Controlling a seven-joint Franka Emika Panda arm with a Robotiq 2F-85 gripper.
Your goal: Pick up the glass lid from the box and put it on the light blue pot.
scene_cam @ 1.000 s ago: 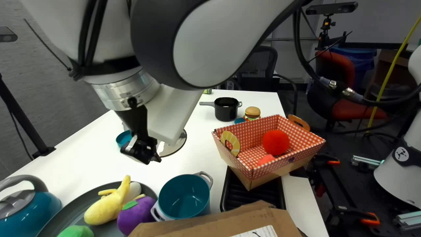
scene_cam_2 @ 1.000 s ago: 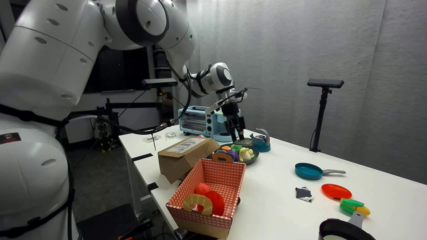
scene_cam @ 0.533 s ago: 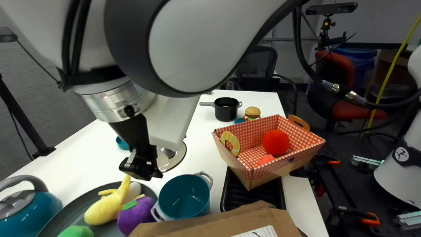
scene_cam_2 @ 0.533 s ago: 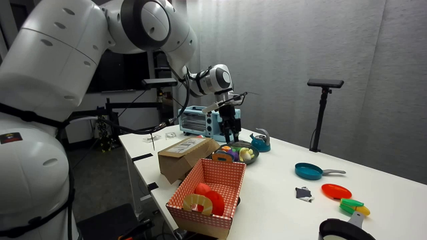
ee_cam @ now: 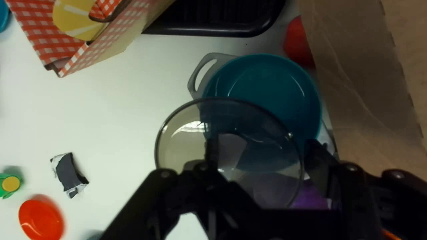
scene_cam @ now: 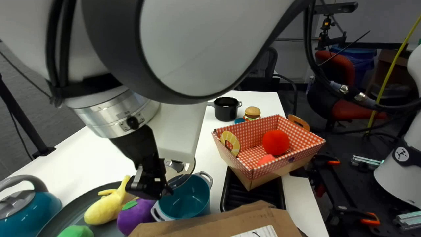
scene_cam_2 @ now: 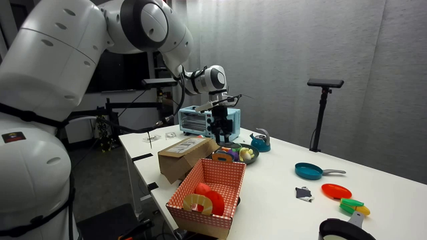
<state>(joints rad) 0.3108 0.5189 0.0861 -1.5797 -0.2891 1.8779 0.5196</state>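
Note:
My gripper [ee_cam: 261,146] holds the round clear glass lid [ee_cam: 247,133], with its fingers on either side of part of the lid; the exact contact is dark and hard to see. The lid also shows in an exterior view [scene_cam: 179,168], at the far rim of the light blue pot [scene_cam: 184,199]. In the wrist view the lid overlaps the lower left part of the pot [ee_cam: 267,80]. It appears above the pot, off its centre. The pot is open, beside the brown cardboard box [scene_cam: 230,222]. The gripper also shows in an exterior view [scene_cam_2: 222,137].
A red-and-white checkered box [scene_cam: 283,168] and a black tray [scene_cam: 256,197] stand beside the pot. A dark pan [scene_cam: 62,219] with a purple toy [scene_cam: 136,215] and yellow toy [scene_cam: 105,209] is on the other side. A teal kettle [scene_cam: 33,204] stands near the pan.
My gripper has moved across the table to the pot, and the lid has moved with it. The lid was over the table beyond the pot; it now overlaps the pot's rim in view.

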